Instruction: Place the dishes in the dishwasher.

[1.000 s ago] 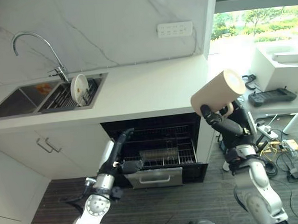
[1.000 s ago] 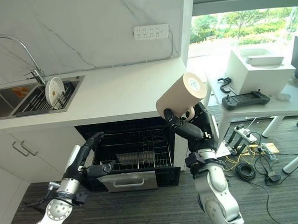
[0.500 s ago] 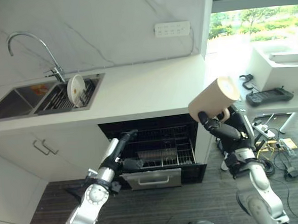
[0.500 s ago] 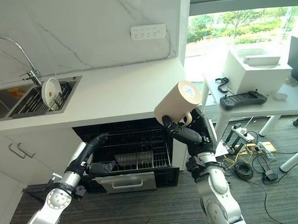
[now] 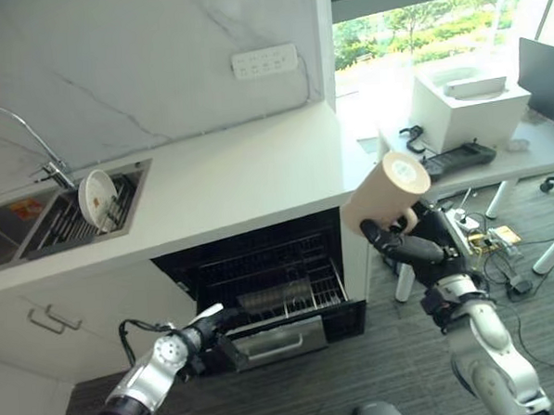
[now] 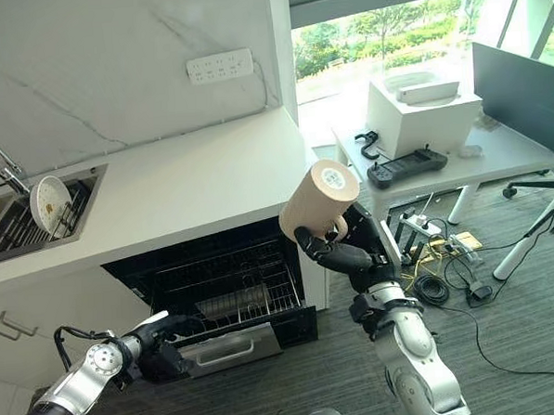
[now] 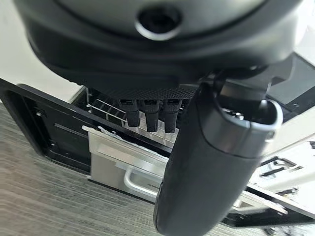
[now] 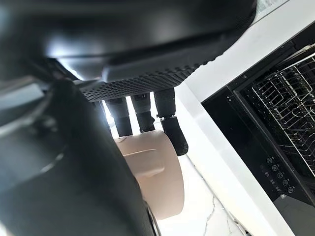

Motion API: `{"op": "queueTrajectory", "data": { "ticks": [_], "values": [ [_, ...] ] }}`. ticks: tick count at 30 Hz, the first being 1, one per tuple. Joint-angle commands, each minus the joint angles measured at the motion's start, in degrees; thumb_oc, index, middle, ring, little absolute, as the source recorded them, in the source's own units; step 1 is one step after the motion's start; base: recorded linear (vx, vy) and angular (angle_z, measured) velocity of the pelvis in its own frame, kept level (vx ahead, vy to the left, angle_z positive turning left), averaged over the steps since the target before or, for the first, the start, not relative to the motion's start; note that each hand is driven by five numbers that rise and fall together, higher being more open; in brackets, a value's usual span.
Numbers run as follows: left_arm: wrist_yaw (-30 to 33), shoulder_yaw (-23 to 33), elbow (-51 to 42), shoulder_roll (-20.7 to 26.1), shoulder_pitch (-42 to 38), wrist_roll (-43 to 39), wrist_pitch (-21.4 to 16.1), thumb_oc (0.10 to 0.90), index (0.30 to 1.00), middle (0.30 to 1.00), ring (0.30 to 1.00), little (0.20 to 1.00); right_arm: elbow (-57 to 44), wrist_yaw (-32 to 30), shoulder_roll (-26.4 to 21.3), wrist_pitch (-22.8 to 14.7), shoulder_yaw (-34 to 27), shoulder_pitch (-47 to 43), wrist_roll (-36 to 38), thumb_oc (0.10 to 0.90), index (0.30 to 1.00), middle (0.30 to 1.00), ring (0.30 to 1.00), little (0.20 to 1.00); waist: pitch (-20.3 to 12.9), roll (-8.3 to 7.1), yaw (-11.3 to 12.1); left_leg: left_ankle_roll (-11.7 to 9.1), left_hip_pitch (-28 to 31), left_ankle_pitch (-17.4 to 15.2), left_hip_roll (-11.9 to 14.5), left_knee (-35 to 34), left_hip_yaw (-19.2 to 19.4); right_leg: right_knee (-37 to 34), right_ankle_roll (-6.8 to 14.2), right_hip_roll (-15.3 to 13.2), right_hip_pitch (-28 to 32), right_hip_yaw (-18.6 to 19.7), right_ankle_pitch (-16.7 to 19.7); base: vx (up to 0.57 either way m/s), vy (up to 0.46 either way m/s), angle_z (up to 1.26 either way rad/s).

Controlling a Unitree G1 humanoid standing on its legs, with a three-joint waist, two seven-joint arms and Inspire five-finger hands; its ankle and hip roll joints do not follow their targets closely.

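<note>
1. Beige, cylindrical mug (image 5: 386,192) with a side handle: held tilted in the air beside the right end of the white stone counter (image 5: 229,177), its flat base turned up and away from the robot.
2. Right hand (image 5: 397,246): dark fingers (image 8: 170,129) curled round the mug's handle side; the mug is above and to the right of the dishwasher opening.
3. Built-in black dishwasher (image 5: 262,283) under the counter: open, with a wire rack (image 6: 227,286) drawn partly forward and a stainless front panel with handle (image 5: 275,338) at its lower edge.
4. Left hand (image 6: 159,348): low at the front left of the dishwasher, by the stainless panel; in its wrist view the fingers (image 7: 147,114) bend downward towards the rack's front edge and the thumb stands apart, to the right of them. They grip nothing.
5. White round plate (image 5: 95,196): standing on edge in the sink's wire drainer (image 5: 68,218), beside the chrome tap (image 5: 28,146), well apart from both hands.
</note>
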Motion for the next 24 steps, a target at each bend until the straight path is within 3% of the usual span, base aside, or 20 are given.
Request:
{"op": "queueTrajectory", "data": {
  "ticks": [1, 8, 12, 15, 19, 21, 24],
  "values": [
    [2.74, 1.74, 0.92, 2.61, -6.33, 2.25, -3.64, 0.800, 0.900, 0.900, 0.900, 0.900, -5.07, 3.01, 0.64, -4.17, -3.45, -7.87, 0.56, 0.400, 0.300, 0.300, 0.300, 0.300, -0.69, -0.86, -0.98, 0.93, -0.05, -14.30, 0.54, 8.78, -2.52, -4.93, 7.16, -1.65, 5.59, 0.11, -2.53, 0.04, 0.017, -0.13],
    [8.47, 2.27, 8.18, -0.25, -7.07, 4.87, -5.75, 0.800, 0.900, 0.900, 0.900, 0.900, -6.31, 3.77, 0.79, -2.07, -3.87, -7.35, -0.13, 0.400, 0.300, 0.300, 0.300, 0.300, -0.85, -0.47, -2.26, 0.87, 0.40, -14.38, 0.89, 8.78, -1.44, -4.93, 7.12, -1.22, 5.45, 0.94, -2.60, 0.03, 0.009, -0.10],
    [13.45, 1.37, 11.99, -2.29, -6.97, 10.37, -6.83, 0.800, 0.900, 0.900, 0.900, 0.900, -6.57, 4.19, 1.08, -1.14, -4.13, -7.15, -0.13, 0.400, 0.300, 0.300, 0.300, 0.300, -0.96, -0.57, -2.75, 0.88, 0.49, -14.41, 0.96, 8.78, -1.03, -4.93, 7.06, -0.99, 5.36, 1.20, -2.65, 0.01, -0.002, -0.03],
    [12.95, -0.76, 15.68, -4.24, -6.98, 13.91, -7.08, 0.800, 0.900, 0.900, 0.900, 0.900, -6.70, 4.80, 1.18, -0.61, -4.12, -7.14, 0.24, 0.400, 0.300, 0.300, 0.300, 0.300, -1.02, -0.80, -3.29, 0.88, 0.45, -14.43, 1.07, 8.78, -0.66, -4.93, 7.10, -0.83, 5.17, 1.38, -2.66, 0.00, -0.009, -0.04],
    [1.79, -4.24, 18.27, -6.82, -6.39, 14.76, -9.33, 0.800, 0.900, 0.900, 0.900, 0.900, -7.43, 4.82, 1.55, 0.76, -3.72, -7.59, 0.46, 0.400, 0.300, 0.300, 0.300, 0.300, -1.00, -0.81, -4.01, 0.96, 0.53, -14.60, 1.24, 8.78, -0.21, -4.93, 7.18, -0.58, 4.95, 1.73, -2.70, 0.00, -0.005, -0.04],
    [-9.85, -7.68, 16.70, -8.21, -4.85, 14.46, -8.63, 0.800, 0.900, 0.900, 0.900, 0.900, -7.25, 5.16, 2.41, 1.20, -3.47, -7.92, -0.33, 0.400, 0.300, 0.300, 0.300, 0.300, -0.73, -0.54, -4.28, 1.11, 0.62, -14.82, 1.17, 8.78, -0.22, -4.93, 7.29, -0.41, 4.93, 1.92, -2.75, -0.01, -0.006, -0.12],
    [-16.73, -9.01, 15.68, -8.66, -3.81, 13.60, -7.46, 0.800, 0.900, 0.900, 0.900, 0.900, -7.41, 5.09, 2.59, 1.57, -3.46, -8.22, -0.52, 0.400, 0.300, 0.300, 0.300, 0.300, -0.54, -0.35, -4.30, 1.23, 0.59, -14.91, 1.05, 8.78, -0.34, -4.93, 7.30, -0.37, 4.89, 1.98, -2.79, -0.01, 0.002, -0.09]
  ]
}}
